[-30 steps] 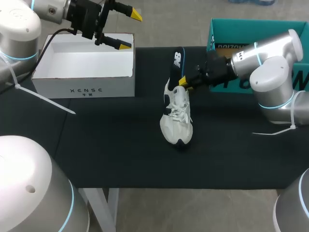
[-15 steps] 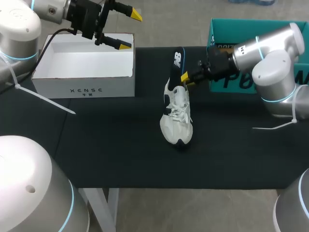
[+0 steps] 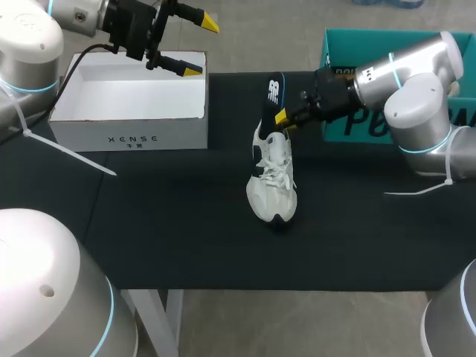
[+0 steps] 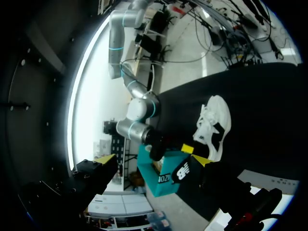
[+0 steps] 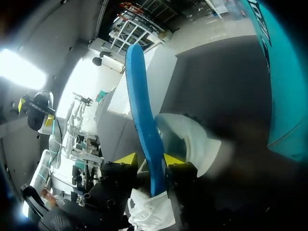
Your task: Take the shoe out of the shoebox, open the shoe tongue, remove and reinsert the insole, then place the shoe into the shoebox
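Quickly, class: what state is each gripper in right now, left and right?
Left gripper: open, holding nothing, above the white box.
Right gripper: partly open around the insole that sticks up out of the shoe.

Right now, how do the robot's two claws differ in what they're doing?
The left gripper is open and holds nothing, while the right gripper is partly open around the insole, which stands up out of the shoe. The left gripper is at the far corner of the white box; the right gripper is at the shoe, mid-table. The left is spread wide, the right nearly closed. Both have yellow tips.
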Controlling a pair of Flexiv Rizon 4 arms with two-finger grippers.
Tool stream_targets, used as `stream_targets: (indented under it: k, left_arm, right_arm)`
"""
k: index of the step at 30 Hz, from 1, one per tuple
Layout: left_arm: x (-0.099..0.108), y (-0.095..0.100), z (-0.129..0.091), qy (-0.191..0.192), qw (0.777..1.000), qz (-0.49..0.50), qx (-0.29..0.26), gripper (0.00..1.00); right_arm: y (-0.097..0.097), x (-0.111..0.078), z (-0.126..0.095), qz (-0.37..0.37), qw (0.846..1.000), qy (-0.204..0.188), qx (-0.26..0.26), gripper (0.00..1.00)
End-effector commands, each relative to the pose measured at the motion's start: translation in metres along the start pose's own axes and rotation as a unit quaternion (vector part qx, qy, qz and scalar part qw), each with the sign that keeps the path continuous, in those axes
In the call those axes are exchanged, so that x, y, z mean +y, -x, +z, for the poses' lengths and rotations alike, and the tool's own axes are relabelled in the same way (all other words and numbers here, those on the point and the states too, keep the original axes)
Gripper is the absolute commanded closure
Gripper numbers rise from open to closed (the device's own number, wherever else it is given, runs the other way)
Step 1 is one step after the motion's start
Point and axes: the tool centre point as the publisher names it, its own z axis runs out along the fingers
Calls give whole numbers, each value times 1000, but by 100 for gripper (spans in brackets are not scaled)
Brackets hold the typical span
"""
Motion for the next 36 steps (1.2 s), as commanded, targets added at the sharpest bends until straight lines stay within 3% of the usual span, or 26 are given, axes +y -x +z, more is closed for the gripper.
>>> stream_targets:
  k: [1, 3, 6, 27, 29, 34, 36]
  left_arm:
    - [0, 1, -1, -1, 1000, 0, 2, 0]
    - [0, 1, -1, -1, 1000, 0, 2, 0]
    - [0, 1, -1, -1, 1000, 0, 2, 0]
    - [0, 1, -1, -1, 1000, 0, 2, 0]
    - [0, 1, -1, -1, 1000, 0, 2, 0]
    - [0, 1, -1, -1, 1000, 0, 2, 0]
    - [0, 1, -1, -1, 1000, 0, 2, 0]
  right_arm:
    - [2, 0, 6, 2, 1000, -1, 0, 70]
    - [3, -2, 7, 8, 1000, -1, -1, 75]
    - [3, -6, 8, 17, 1000, 0, -5, 100]
    - [-6, -45, 22, 67, 998, -21, 3, 100]
    - [-5, -43, 20, 67, 998, -19, 2, 80]
    - [-1, -33, 13, 60, 998, -19, -2, 71]
    - [0, -28, 11, 55, 998, -19, -5, 71]
